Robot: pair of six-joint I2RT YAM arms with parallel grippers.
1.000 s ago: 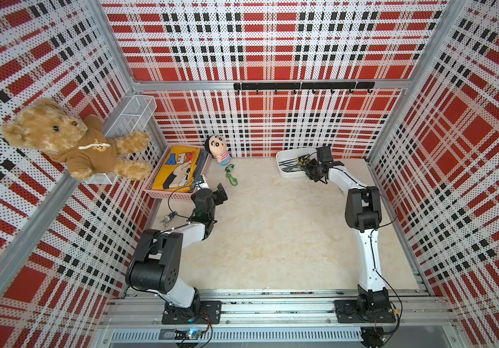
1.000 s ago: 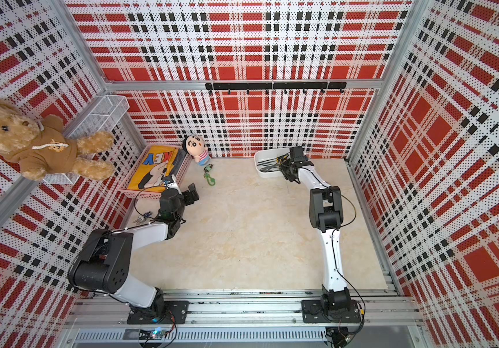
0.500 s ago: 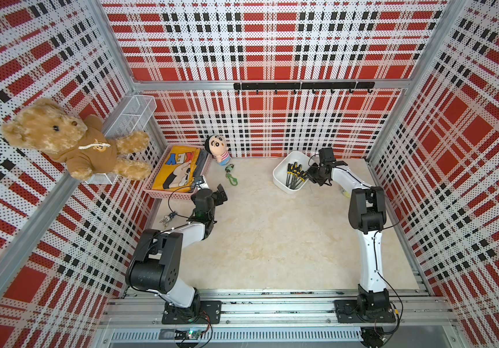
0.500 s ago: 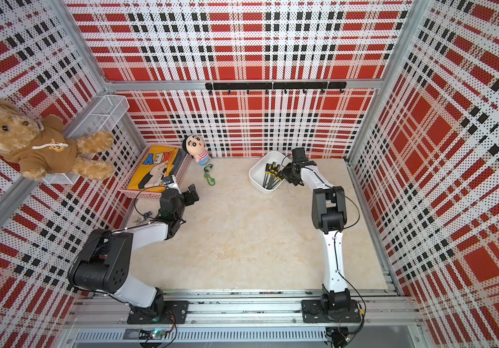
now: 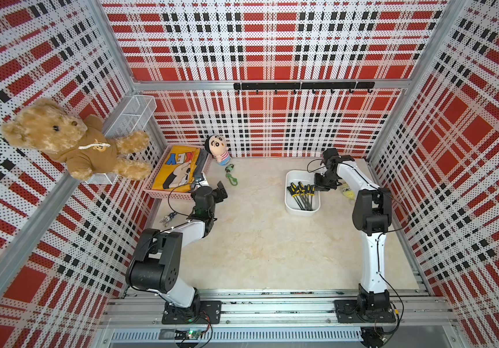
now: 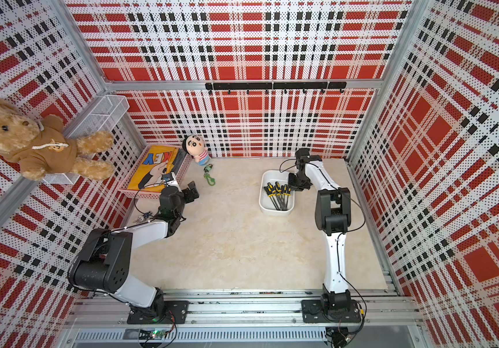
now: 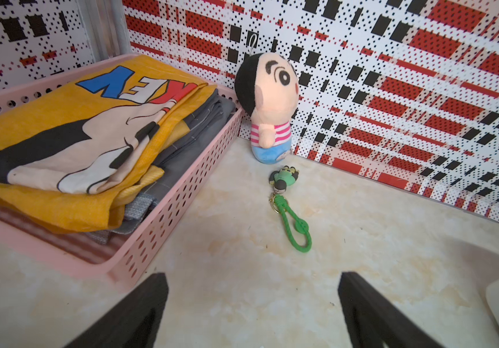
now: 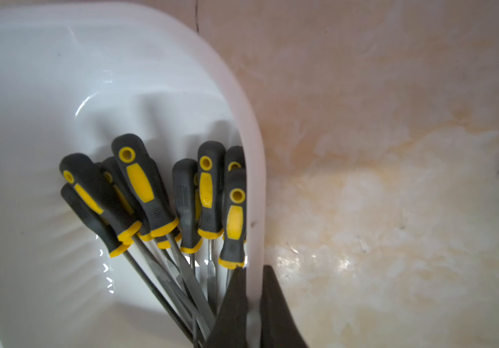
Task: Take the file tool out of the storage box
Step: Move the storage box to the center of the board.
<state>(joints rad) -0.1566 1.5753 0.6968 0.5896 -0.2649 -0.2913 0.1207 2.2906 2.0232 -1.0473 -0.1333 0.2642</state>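
The storage box point(image 5: 294, 208) point(image 6: 268, 208) is a shallow white tub on the floor at the back right. Several file tools point(image 5: 302, 195) point(image 6: 278, 194) point(image 8: 149, 192) with grey and yellow handles lie bunched inside it. My right gripper point(image 5: 319, 186) point(image 6: 293, 185) point(image 8: 254, 269) is shut on the box's side wall point(image 8: 252, 180), one finger inside next to the files and one outside. It holds no file. My left gripper point(image 5: 221, 192) point(image 6: 192, 191) point(image 7: 252, 280) stands open and empty over the bare floor beside the pink basket.
A pink perforated basket point(image 5: 179, 195) point(image 7: 164, 223) with folded cloth sits at the back left. A plush doll point(image 5: 219, 149) and a green keychain point(image 5: 231, 177) point(image 7: 295, 223) lie near it. A small yellow toy point(image 5: 347, 192) lies just right of the box, and keys point(image 5: 168, 217) at the left wall.
My right gripper has closed on the box's wall, pulled the box away from the back wall and swung it round to lie lengthwise. The left arm has not moved.
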